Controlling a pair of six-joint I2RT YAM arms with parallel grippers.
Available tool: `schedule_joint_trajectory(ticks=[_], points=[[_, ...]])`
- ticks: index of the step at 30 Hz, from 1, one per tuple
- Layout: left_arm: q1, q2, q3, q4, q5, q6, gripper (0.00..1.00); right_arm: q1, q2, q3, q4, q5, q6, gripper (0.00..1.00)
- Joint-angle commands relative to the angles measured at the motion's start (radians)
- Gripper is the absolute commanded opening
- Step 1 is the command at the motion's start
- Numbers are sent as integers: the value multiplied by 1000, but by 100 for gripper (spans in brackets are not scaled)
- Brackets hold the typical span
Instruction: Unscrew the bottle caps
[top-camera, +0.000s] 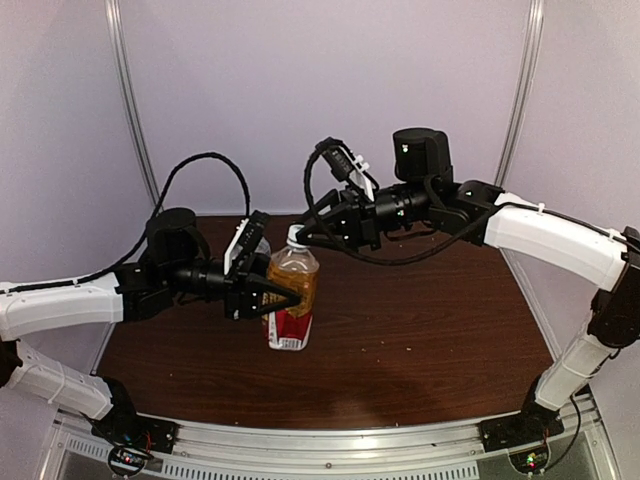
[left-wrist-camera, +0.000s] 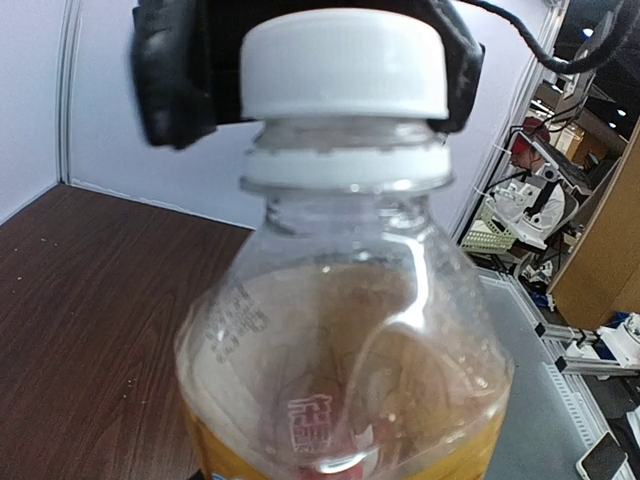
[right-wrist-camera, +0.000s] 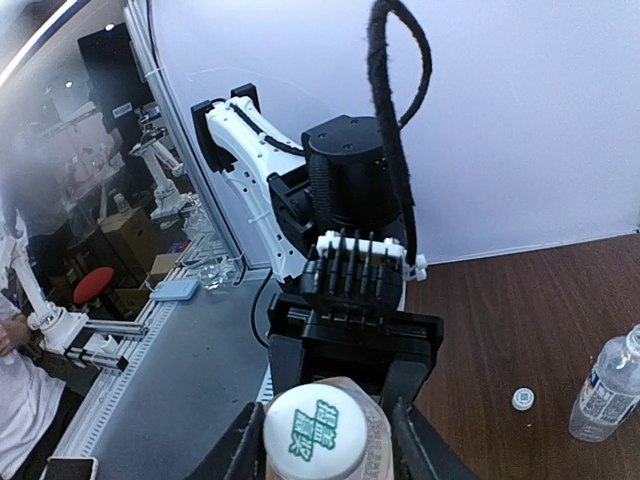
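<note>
The task looks about half done. In the right wrist view a loose cap (right-wrist-camera: 521, 398) lies on the tabletop (right-wrist-camera: 500, 300) near the clear bottle (right-wrist-camera: 605, 388), whose neck appears bare, so that one counts as opened. The amber bottle (top-camera: 292, 300) is the one in hand: it is held upright in the air above the tabletop with the left pincer (top-camera: 280, 297) clamped around its body at the label, holding it steady. Its own cap (left-wrist-camera: 343, 65) is still on the neck, sitting just above the white collar ring; whether it has been loosened at all cannot be told. The right pincer (top-camera: 305, 237) reaches in from the side at cap height, its jaws opening around that cap, not gripping it. What is left, by this reading, is to twist this cap free and lift it off, and perhaps set it down beside the other one. Counted: two bottles, one clear and one amber; two white caps, one off and lying on the tabletop, one on its bottle; two arms, each with one pincer, both engaged on the amber bottle.
</note>
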Motion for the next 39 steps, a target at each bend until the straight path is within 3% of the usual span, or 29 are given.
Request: schedule_joint_trajectory(ticks=[1, 8, 17, 24, 30, 39], points=[[-7, -34, 23, 61, -4, 57, 35, -28, -47, -19, 3, 147, 61, 51], [-7, -35, 42, -3, -141, 83, 35, -4, -115, -37, -20, 261, 90, 70], [-7, -33, 46, -39, -305, 96, 35, 87, -133, 26, -87, 682, 234, 77], [-7, -23, 53, -59, -352, 94, 35, 146, -53, 104, -156, 846, 245, 82], [-7, -35, 49, -66, -373, 98, 35, 163, -8, 141, -184, 857, 245, 76], [-7, -37, 45, -72, -388, 101, 35, 169, 10, 144, -176, 815, 251, 49]])
